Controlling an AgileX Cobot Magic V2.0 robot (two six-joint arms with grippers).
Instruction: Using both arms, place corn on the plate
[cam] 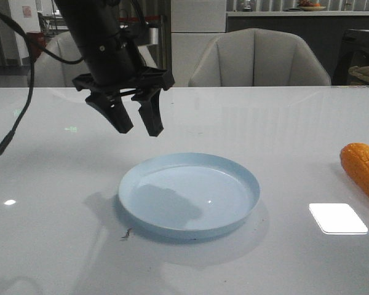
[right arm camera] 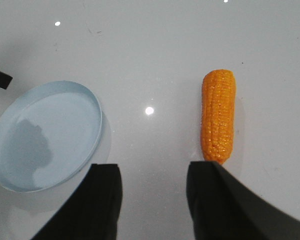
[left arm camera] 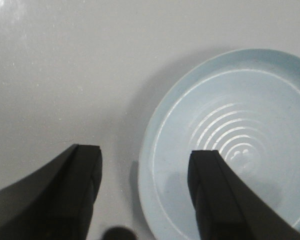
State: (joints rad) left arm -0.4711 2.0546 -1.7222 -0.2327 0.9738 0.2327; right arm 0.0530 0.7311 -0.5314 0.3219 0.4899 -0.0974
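Left tool [cam: 136, 126] open above plate [cam: 189, 193], corn [cam: 363, 167] apart, no writing

I can read no text, label, brand or number anywhere in my three camera feeds.

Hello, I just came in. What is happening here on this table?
A two-armed robot is working with a toy corn cob and a pale-blue plate. Nothing is held yet. The left gripper hangs open above the white table, just behind the plate's left edge. The right gripper is open too, still well away from the corn, which lies on the table to the right of the plate. The plate holds nothing.
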